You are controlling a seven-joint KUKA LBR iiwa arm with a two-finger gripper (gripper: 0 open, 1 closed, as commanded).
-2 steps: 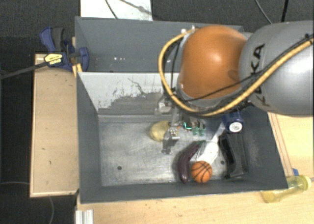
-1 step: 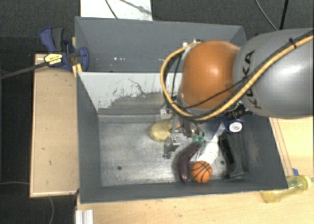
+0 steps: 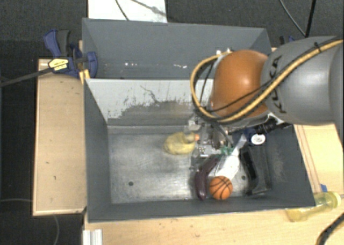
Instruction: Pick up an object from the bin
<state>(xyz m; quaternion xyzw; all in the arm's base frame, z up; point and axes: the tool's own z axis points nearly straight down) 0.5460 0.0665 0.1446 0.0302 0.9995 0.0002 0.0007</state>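
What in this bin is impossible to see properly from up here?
- Camera view: back right part of the bin, hidden by the orange wrist cover.
- The white thing beside the small basketball: partly under the gripper, kind unclear.
- The black thing at the right wall: too dark to name.

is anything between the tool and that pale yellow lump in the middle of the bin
Nothing visible stands between them. The tool sits right beside the pale yellow lump, at its right edge. The dark purple piece and the small orange ball lie nearer the front wall, off that line.
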